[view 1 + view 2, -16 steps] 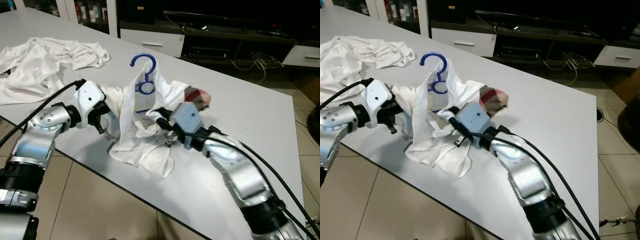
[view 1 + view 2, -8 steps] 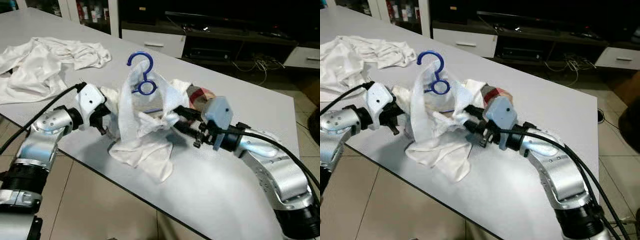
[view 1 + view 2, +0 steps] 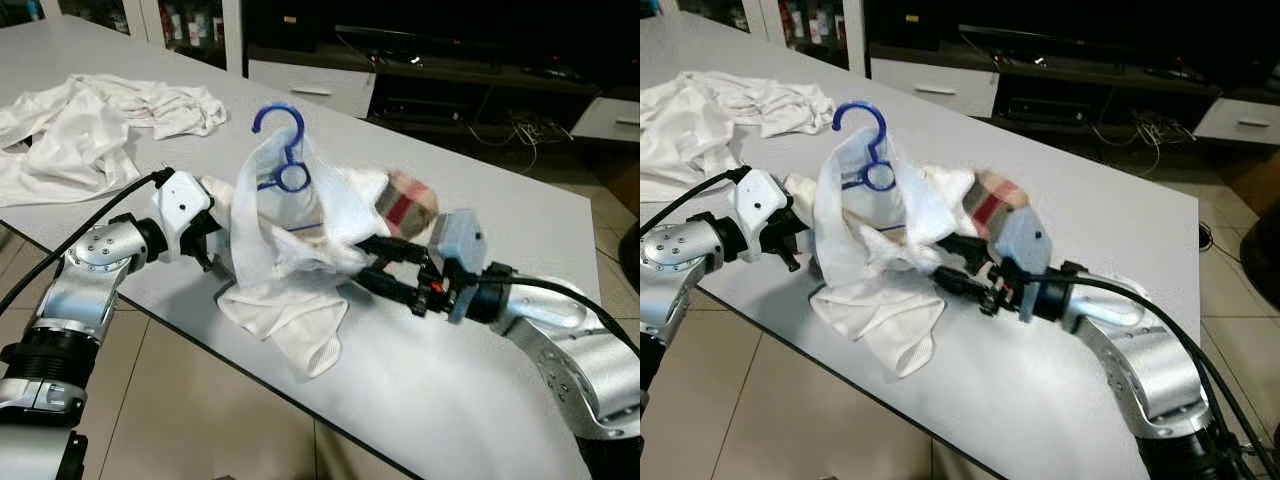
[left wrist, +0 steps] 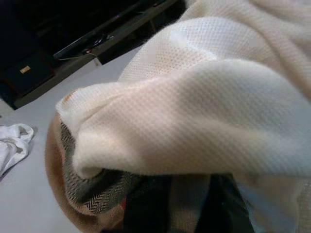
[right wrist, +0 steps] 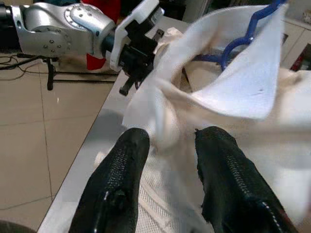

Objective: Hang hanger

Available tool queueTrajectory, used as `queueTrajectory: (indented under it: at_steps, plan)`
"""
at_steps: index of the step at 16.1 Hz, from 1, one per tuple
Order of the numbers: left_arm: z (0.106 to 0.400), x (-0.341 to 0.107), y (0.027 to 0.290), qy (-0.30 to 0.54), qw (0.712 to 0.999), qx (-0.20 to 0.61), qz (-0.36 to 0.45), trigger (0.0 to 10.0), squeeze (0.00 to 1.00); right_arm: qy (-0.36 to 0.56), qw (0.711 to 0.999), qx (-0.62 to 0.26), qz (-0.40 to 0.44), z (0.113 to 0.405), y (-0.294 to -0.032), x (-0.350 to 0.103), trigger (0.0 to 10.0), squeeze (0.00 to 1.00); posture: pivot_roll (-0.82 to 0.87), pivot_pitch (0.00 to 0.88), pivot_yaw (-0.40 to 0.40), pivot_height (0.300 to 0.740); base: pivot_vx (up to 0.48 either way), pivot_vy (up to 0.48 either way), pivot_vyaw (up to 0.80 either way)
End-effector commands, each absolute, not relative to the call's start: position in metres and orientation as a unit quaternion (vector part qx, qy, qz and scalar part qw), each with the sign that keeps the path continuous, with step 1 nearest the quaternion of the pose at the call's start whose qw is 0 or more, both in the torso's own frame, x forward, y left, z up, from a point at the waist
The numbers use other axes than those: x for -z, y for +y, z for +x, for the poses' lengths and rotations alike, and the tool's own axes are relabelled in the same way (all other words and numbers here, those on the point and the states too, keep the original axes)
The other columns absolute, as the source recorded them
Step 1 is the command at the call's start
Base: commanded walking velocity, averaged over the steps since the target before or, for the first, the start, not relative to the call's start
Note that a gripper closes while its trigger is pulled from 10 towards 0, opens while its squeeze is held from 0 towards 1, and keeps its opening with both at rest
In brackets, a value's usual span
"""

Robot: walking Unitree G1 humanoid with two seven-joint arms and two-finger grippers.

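We hold a white mesh-knit garment (image 3: 285, 255) bunched on the pale grey table (image 3: 480, 180), with a blue plastic hanger (image 3: 284, 140) standing up inside it, its hook poking out above the collar. Over the last second our right arm has swung out from in front of the heap to the right side of it, so the right gripper (image 3: 370, 265) now reaches in almost level with the table. Its two long black fingers (image 5: 121, 189) stand a little apart, with a fold of the white cloth lying between them; we cannot tell how firmly they pinch it. The cloth has been drawn towards the right, and a tan checked cloth (image 3: 405, 200) now shows behind it.

Our left gripper (image 3: 215, 235) has stayed at the left edge of the heap, its fingers buried in the cloth, so we cannot tell whether they are open or closed.

We judge that the garment is being spread over the hanger's shoulders; hanging it up is not yet near. A second white garment (image 3: 80, 125) lies crumpled well apart at the far left of the table.
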State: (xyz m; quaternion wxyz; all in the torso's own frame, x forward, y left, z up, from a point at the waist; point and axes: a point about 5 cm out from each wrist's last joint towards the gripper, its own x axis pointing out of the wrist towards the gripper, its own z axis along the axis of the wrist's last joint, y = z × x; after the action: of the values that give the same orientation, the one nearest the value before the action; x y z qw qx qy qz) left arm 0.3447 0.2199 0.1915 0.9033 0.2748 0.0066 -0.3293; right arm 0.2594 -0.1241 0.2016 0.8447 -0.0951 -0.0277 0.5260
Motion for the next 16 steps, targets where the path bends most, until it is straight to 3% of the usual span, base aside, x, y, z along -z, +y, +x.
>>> queueTrajectory:
  at_steps: [1, 3, 4, 5, 7, 16]
  plan:
    - [0.349, -0.2, 0.215, -0.011, 0.902, 0.327, 0.28, 0.0, 0.0, -0.022, 0.852, -0.512, -0.103, 0.263, -0.129, -0.2, 10.0, 1.0, 0.02, 0.033, -0.1, 0.74, 0.0, 0.0, 0.0]
    - [0.349, -0.199, 0.211, -0.015, 0.901, 0.333, 0.278, 0.0, 0.0, -0.034, 0.857, -0.498, -0.129, 0.267, -0.119, -0.198, 10.0, 1.0, 0.02, 0.034, -0.097, 0.74, 0.0, 0.0, 0.0]
    - [0.35, -0.199, 0.209, -0.016, 0.9, 0.335, 0.279, 0.0, 0.0, -0.036, 0.852, -0.505, -0.132, 0.265, -0.117, -0.198, 10.0, 0.27, 0.02, 0.035, -0.098, 0.74, 0.0, 0.0, 0.0]
    - [0.35, -0.199, 0.21, -0.017, 0.898, 0.336, 0.283, 0.0, 0.0, -0.037, 0.856, -0.498, -0.135, 0.266, -0.124, -0.2, 10.0, 0.0, 0.02, 0.035, -0.099, 0.74, 0.0, 0.0, 0.0]
    - [0.349, -0.198, 0.211, -0.019, 0.895, 0.338, 0.29, 0.0, 0.0, -0.041, 0.871, -0.465, -0.151, 0.275, -0.141, -0.206, 10.0, 0.0, 0.02, 0.035, -0.098, 0.74, 0.0, 0.0, 0.0]
    - [0.349, -0.198, 0.211, -0.019, 0.895, 0.338, 0.29, 0.0, 0.0, -0.041, 0.871, -0.465, -0.151, 0.275, -0.141, -0.206, 10.0, 0.0, 0.02, 0.035, -0.098, 0.74, 0.0, 0.0, 0.0]
